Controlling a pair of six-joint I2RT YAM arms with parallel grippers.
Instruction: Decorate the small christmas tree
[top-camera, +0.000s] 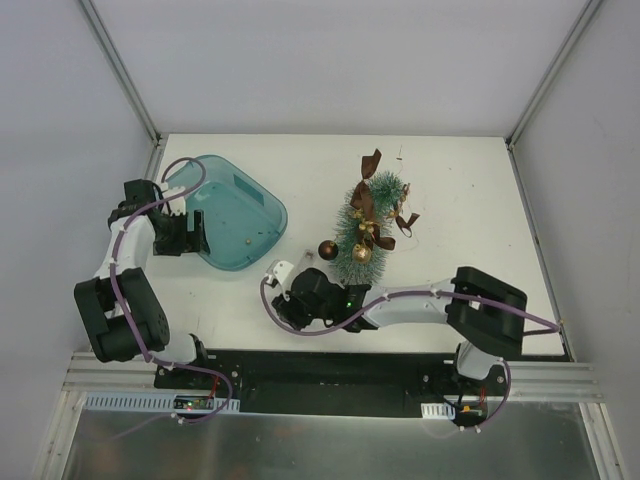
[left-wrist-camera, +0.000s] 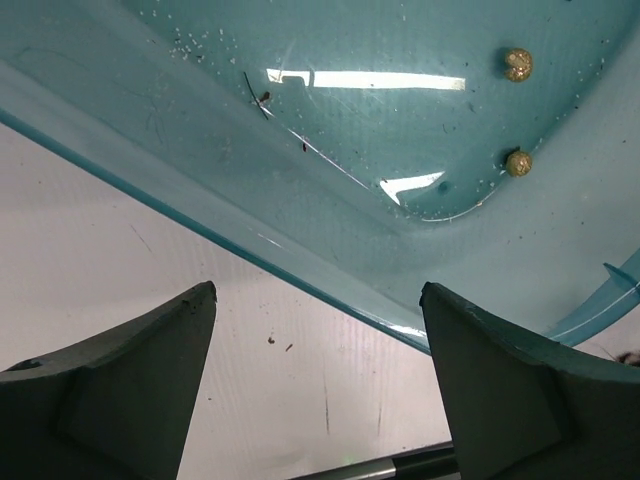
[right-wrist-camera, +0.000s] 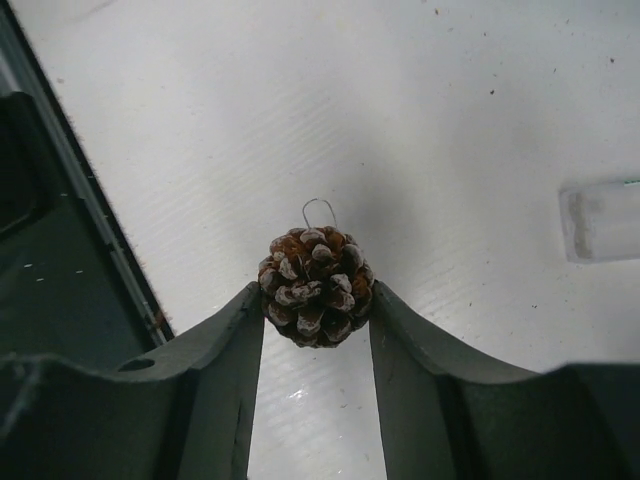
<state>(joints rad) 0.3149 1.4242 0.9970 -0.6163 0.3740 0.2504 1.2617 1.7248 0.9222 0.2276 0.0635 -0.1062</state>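
From my remote seat, the white table (top-camera: 460, 190) filled most of the overhead view. The teal tray (top-camera: 272, 215) sat on its left half, a clear-sided dish with rounded corners. The small christmas tree (top-camera: 367, 228) was right of centre and well apart from the tray, its narrow tip pointing toward the far edge. Brown ribbon bows (top-camera: 372, 163) and some gold trinkets hung in its bristles (I could not tell from above whether it stood or lay on its side).

The left gripper (left-wrist-camera: 318, 292) hovered over the tray's left rim. Its dark fingers were spread wide with nothing between them, only the tray edge and table below. The right arm reached across the table to the left, which put the right gripper (right-wrist-camera: 316, 292) near the tree's lower end.

In the right wrist view, that claw's two fingers pressed against both sides of a pine cone (right-wrist-camera: 316, 268). The cone had white-tipped scales and a thin wire loop (right-wrist-camera: 320, 207) standing off its top.

A brown ball (top-camera: 327, 249) rested just beside the tree's left flank. Smallest of all, two gold beads (left-wrist-camera: 518, 64) lay loose on the tray floor, near each other but not touching.
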